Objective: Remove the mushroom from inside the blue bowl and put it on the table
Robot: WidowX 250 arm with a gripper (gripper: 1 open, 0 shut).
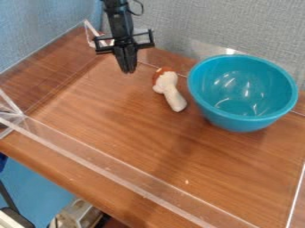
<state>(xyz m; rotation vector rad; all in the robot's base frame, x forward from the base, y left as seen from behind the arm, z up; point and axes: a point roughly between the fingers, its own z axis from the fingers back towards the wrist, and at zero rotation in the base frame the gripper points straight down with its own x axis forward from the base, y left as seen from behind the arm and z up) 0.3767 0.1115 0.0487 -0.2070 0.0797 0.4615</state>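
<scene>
Probably a lab, with a robot arm (pixel 116 20) over a clear-walled wooden table (pixel 113 116) beside grey textured partitions (pixel 226 25).

No texts, labels, brands, numbers or signs could be read anywhere in the view.
</scene>
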